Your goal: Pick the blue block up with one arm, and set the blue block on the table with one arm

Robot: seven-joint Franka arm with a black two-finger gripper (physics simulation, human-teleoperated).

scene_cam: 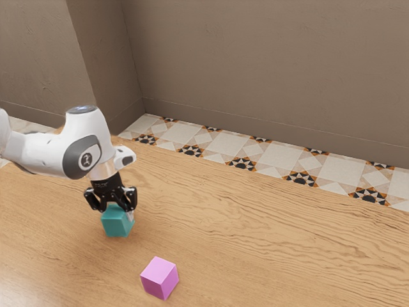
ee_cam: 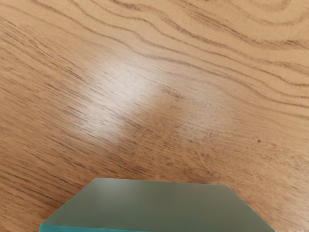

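Blue block, teal in color, is located directly at the lower end of the gripper, above the wooden table. The gripper points downward, with its black body immediately above the block. Whether it is closed on the block or merely around it cannot be determined. Contact between the block's underside and the table likewise cannot be confirmed.

In the wrist view, the block's upper face is large and close under the hand, grayish green in tone, with a strip of teal along one edge. Table grain and a pale patch of reflected light are visible beyond that face.

The white arm enters from the exterior view's left and bends down to the hand above the blue block. Dark panels and a round emblem are noted on its casing.

A pink block is situated toward the exterior view's right of the blue block and nearer that camera. The two are apart, with bare wood between them. The pink block rests on the table, one vertical edge turned toward the camera.

Farther from the camera than the blue block, past the table's edge, lies a patterned tile floor, bordered by a plain brown wall.
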